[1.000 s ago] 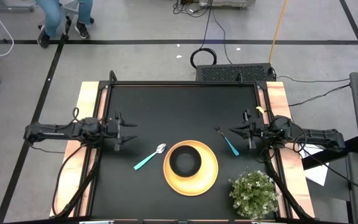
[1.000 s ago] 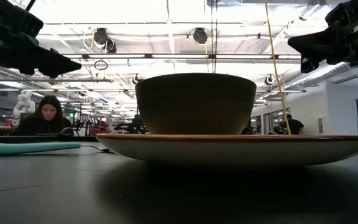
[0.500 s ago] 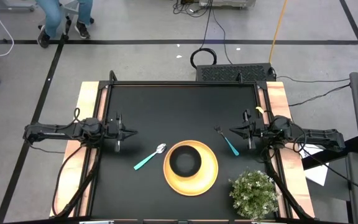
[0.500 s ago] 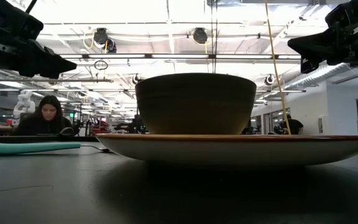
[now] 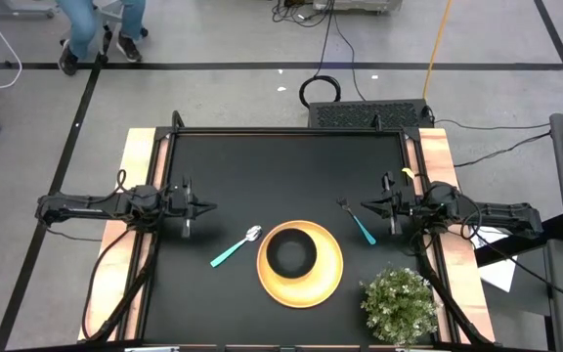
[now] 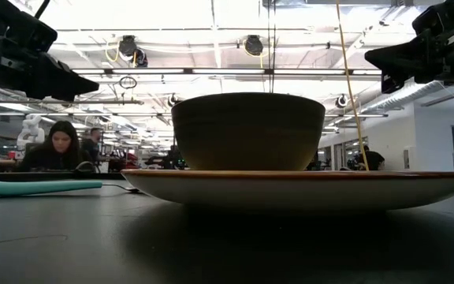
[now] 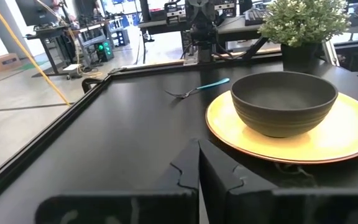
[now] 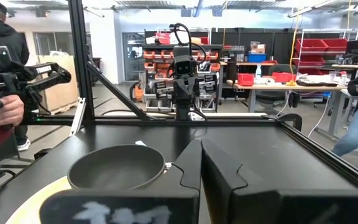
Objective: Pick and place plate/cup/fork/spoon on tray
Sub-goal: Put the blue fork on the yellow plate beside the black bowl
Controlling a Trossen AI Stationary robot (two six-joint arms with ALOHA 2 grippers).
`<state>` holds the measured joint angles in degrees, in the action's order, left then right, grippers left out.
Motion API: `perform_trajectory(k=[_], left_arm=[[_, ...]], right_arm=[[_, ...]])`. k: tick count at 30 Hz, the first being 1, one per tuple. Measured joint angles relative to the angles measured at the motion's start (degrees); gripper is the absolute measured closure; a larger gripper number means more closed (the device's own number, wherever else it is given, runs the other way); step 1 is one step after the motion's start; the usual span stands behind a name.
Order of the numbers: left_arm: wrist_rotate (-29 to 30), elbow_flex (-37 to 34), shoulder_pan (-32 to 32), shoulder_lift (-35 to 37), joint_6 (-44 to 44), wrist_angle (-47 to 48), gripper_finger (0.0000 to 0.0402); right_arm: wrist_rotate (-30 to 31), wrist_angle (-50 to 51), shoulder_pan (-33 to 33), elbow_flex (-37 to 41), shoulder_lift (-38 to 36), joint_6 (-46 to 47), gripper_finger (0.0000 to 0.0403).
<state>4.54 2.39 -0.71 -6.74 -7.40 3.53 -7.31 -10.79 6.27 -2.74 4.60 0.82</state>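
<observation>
the cup [image 5: 290, 254] already sits on the tray [image 5: 330, 279]; the spoon [image 5: 236, 246] lies just left of the tray, the fork [image 5: 358, 224] just right. both look light, stiff, slippery, best pinched mid-handle. left hand [image 5: 201, 207] and right hand [image 5: 365, 205] are closed, empty.

matt black table [image 5: 262, 166], glossy yellow tray [image 5: 330, 279]

Dark grey cup [image 5: 290, 254], yellow tray [image 5: 330, 279], teal-handled spoon [image 5: 235, 247] and fork [image 5: 359, 224].

Cup [image 5: 290, 255] on tray [image 5: 329, 277], between spoon [image 5: 235, 247] and fork [image 5: 357, 223].
</observation>
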Motion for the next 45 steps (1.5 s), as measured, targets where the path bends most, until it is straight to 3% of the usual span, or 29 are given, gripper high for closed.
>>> perform_trajectory(k=[22, 29, 37, 45], left_arm=[[0.49, -0.07, 0.00, 0.00, -0.05, -0.33, 0.0382], [1.55, -0.07, -0.01, 0.00, -1.55, -0.50, 0.0398], [1.71, -0.09, -0.02, 0.00, -1.73, -0.91, 0.0377], [1.74, -0.17, -0.01, 0.02, -2.44, -2.22, 0.0397]], right_arm=[[-0.20, 1.16, 0.02, 0.02, 0.00, -1.83, 0.0403], [3.02, -4.35, 0.16, -0.62, 0.27, -0.70, 0.0403], [4.29, -2.58, 2.01, -3.08, 5.97, 1.40, 0.0403], [4.31, -6.86, 2.77, -3.26, 11.68, 1.48, 0.0403]])
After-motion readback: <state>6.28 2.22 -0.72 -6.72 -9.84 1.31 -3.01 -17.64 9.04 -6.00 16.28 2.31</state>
